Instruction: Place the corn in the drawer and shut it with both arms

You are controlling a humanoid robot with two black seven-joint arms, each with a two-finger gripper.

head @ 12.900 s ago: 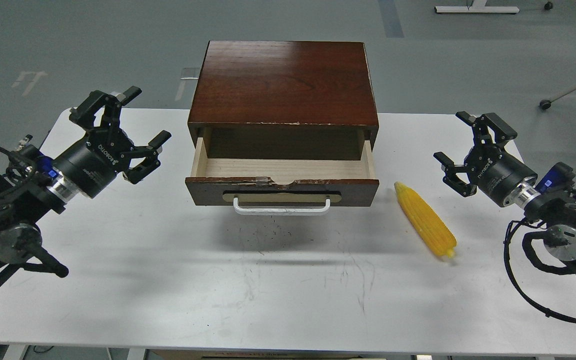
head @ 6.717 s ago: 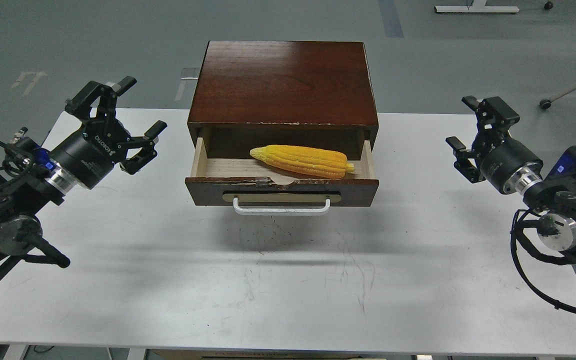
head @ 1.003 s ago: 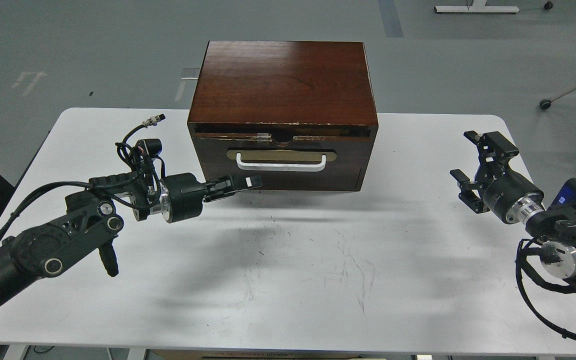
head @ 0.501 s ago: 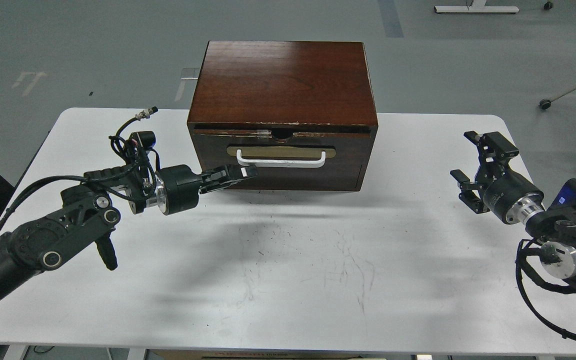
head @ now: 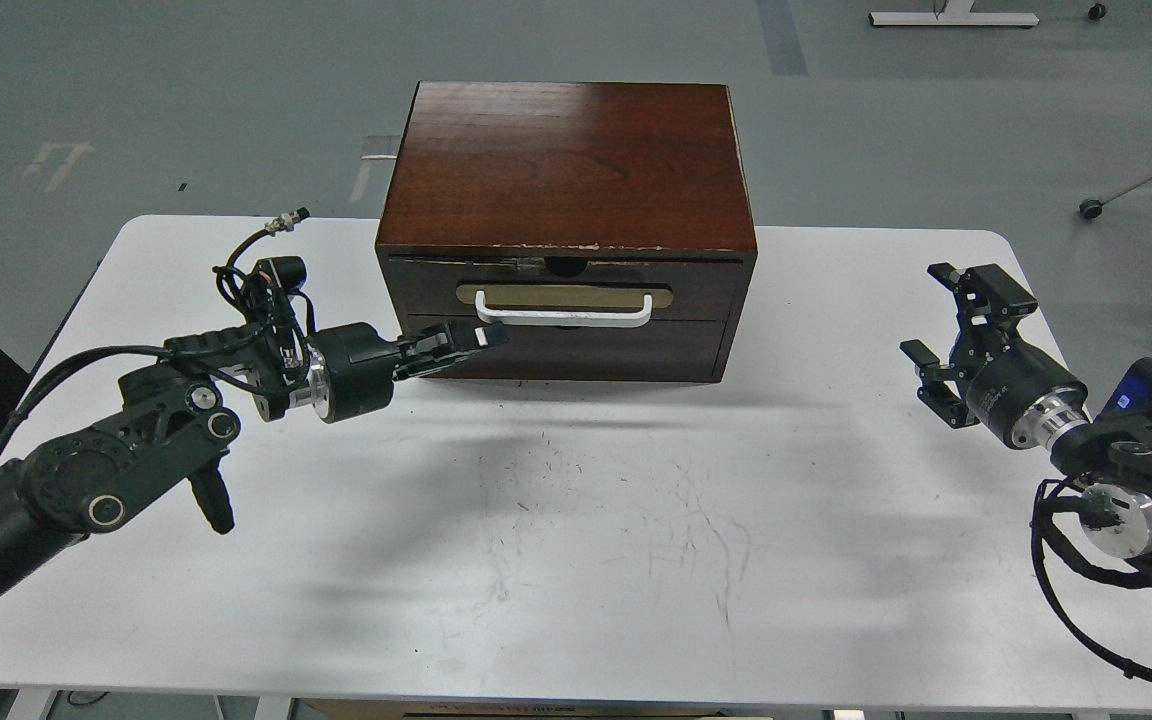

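The drawer point(head: 706, 290), with its dark chipped front, beige oval plate and white bar handle point(head: 564, 310), sits flush in the dark wood cabinet point(head: 566, 160). The corn is hidden inside it. My left gripper point(head: 481, 338) has its fingers together and its tips lie against the cabinet front just below the handle's left end, holding nothing. My right gripper point(head: 948, 318) is open and empty over the table's right side, well clear of the cabinet.
The white table point(head: 576, 560) bears scuff marks in front of the cabinet. My left arm's elbow and cables point(head: 266, 290) lie left of the cabinet. A chair base with castors point(head: 1091, 208) stands on the grey floor at the far right.
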